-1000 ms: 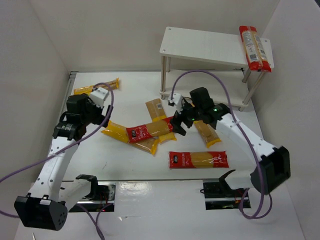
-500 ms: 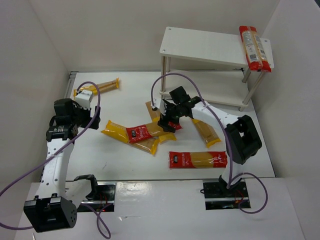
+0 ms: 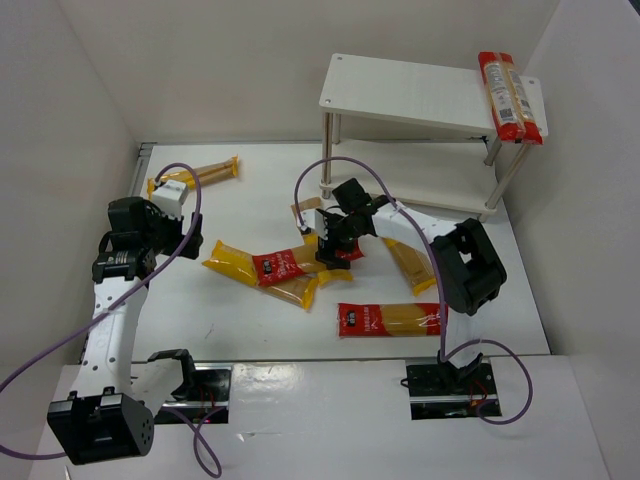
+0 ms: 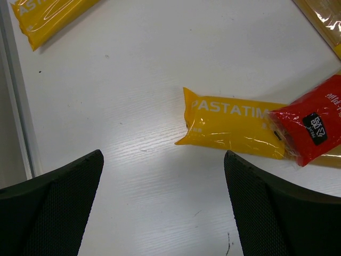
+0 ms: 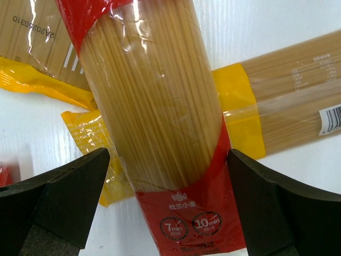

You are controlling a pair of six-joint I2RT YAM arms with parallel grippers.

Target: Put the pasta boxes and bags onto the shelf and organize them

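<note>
Several spaghetti packets [image 3: 395, 318] lie loose on the surface [image 3: 250, 190], and the shelf [image 3: 400, 95] at the upper right carries only red-ended ones at its far corner. I judge the red-ended packet [image 5: 160, 122] the one to take, since it lies on top, crossing the yellow ones. My right arm folds toward frame centre, wrist down, right fingers [image 5: 58, 197] spread either side of it, unclamped; my left fingers [image 4: 53, 202] hang apart near a yellow packet [image 4: 229, 125], gripping nothing.
</note>
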